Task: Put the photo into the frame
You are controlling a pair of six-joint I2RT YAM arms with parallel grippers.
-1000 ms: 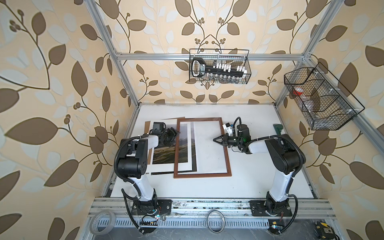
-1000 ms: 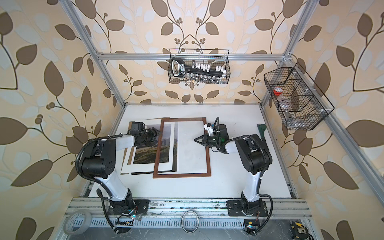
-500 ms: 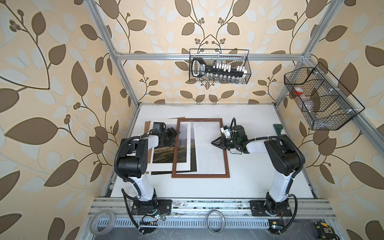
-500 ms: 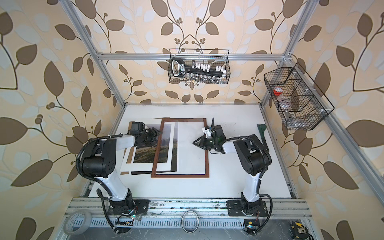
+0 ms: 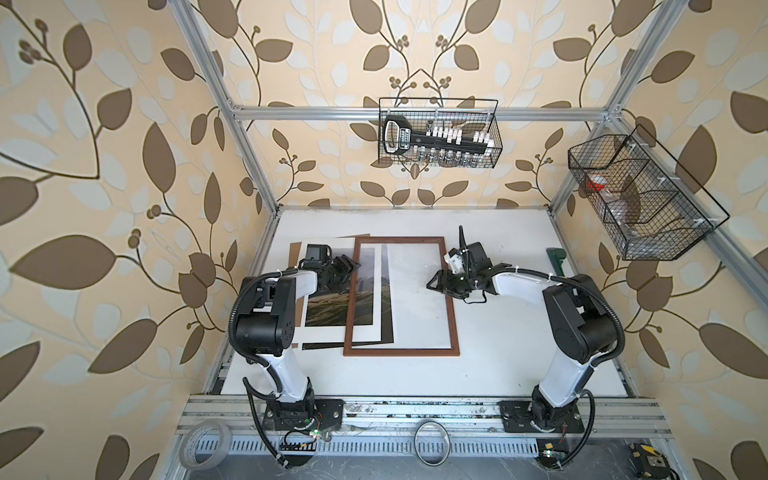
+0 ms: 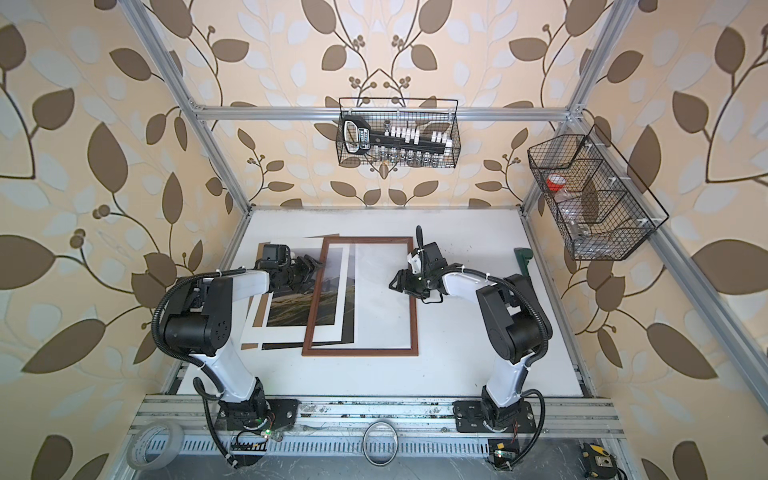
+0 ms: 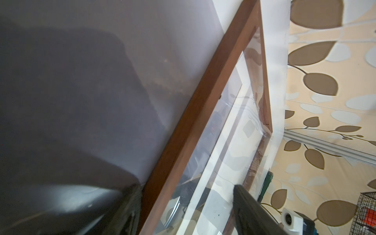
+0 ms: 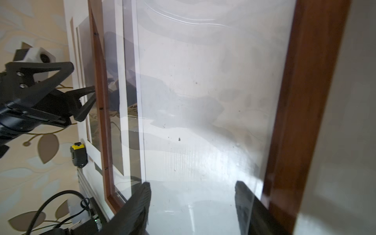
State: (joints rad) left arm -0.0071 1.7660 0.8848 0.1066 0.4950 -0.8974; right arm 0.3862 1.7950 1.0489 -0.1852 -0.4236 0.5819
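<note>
The frame (image 5: 401, 352) is lying flat on the white table (image 5: 498, 353), clear in both top views. Its left part is overlapping a loose stack of the photo (image 5: 328, 305), a white mat (image 5: 324, 334) and a brown board (image 5: 294, 251). The photo is showing through the mat's window. It is sitting mostly left of the frame's left rail, with a strip of it visible through the glass just inside that rail, so it is not seated in the frame. The left gripper (image 5: 353, 266) is hanging low at the far part of the left rail, jaws spread. In the left wrist view its 2 fingers are straddling that rail, 1 on the photo side and 1 over the glass, with the gap wider than the rail, so they are not clamping it. The right gripper (image 5: 432, 284) is hovering over the glass just inside the right rail. It is released, with nothing between its fingers (image 8: 138, 203) in the right wrist view. A dark green object (image 5: 555, 258) is lying by the table's right edge, well apart from the frame.
</note>
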